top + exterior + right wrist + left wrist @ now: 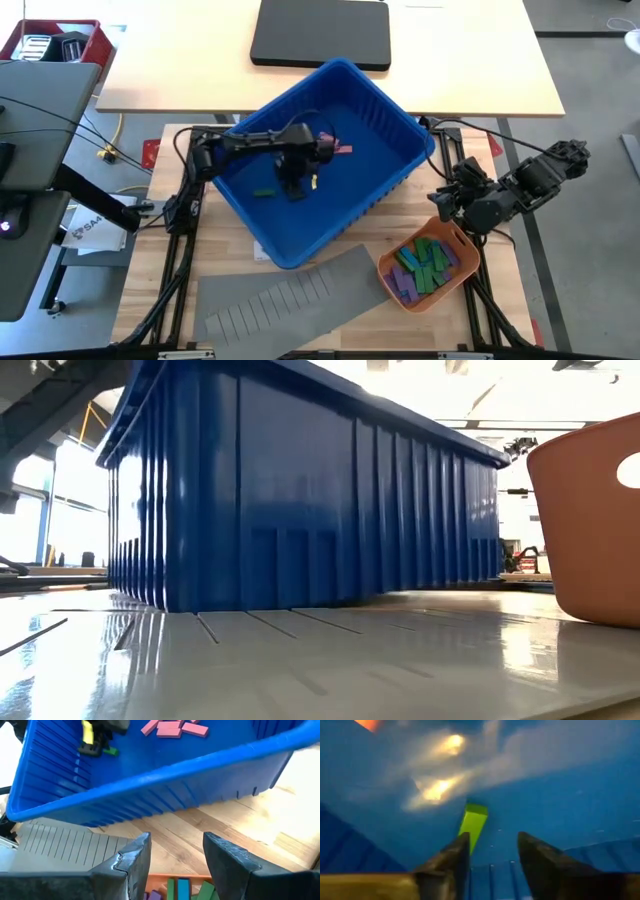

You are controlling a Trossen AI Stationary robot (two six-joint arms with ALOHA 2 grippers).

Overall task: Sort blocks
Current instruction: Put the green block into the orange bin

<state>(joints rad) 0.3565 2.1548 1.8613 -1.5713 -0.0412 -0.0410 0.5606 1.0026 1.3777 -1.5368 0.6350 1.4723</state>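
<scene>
Left gripper (492,852) inside the blue bin (400,160), fingers spread over a green block (472,822) lying on the bin floor, likely about to be picked up; right gripper (172,855) waits spread above the orange tray (455,285) at the table's right edge.

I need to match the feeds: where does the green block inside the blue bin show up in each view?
High view: green block on the blue bin floor, beside the left gripper.
Low view: not in it; the bin's wall hides the inside.
Left wrist view: lying just ahead of the fingers.
Right wrist view: partly hidden under the left gripper.
Shared landmark: the blue bin.
</scene>
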